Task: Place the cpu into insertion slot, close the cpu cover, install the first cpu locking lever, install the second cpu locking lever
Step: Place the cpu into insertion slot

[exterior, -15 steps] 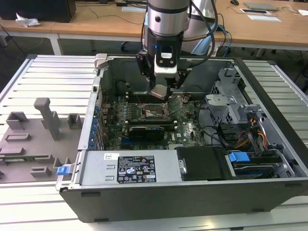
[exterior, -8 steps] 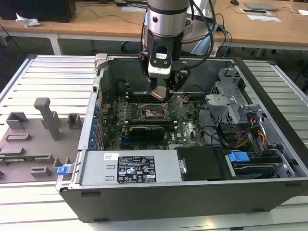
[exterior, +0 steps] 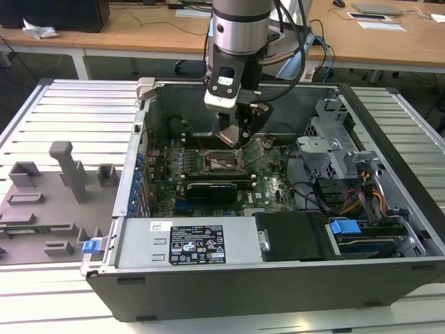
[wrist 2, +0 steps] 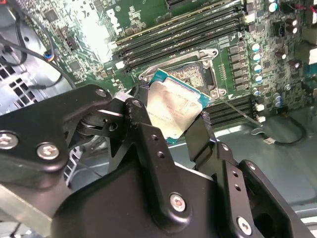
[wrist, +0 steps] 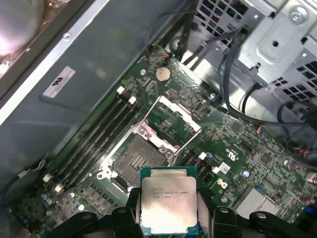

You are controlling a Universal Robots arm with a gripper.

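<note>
- Gripper [wrist: 168, 212] at the end of the arm: clamps the cpu [wrist: 168, 203] by two opposite edges between matte black fingers [wrist 2: 141, 116] of flat metal, bolted with round screw heads.
- Cpu in both wrist views: flat and square, with a pale silver-grey metal lid, faint print on its face and a teal-green rim of substrate around it; sits slightly tilted in the second wrist view [wrist 2: 176, 106], held in the air and clear of the board.
- Insertion slot [wrist: 136, 163] close beneath and just ahead of the held chip: square, with a dark, finely grained contact field lying bare inside a silvery rim; in the exterior view lies right under the gripper [exterior: 235, 136].
- Cpu cover [wrist: 181, 115]: thin bright metal frame, swung up and open at the slot's far side.
- Thin wire lever [wrist 2: 237, 111]: slants away from a corner of the slot, unlatched.
- Around the slot: glossy green motherboard [wrist: 247, 148] crowded with small components, and long, narrow black memory slots [wrist: 99, 139] in parallel rows with white end clips.
- Further out: open computer case [exterior: 278, 292] of dark grey sheet metal, lying on its side, and a perforated silvery drive cage [wrist: 277, 44] with dark cables beside it.
- At the exterior view's left: grey moulded fixture tray [exterior: 42, 209] on a ribbed metal table [exterior: 83, 104].
</note>
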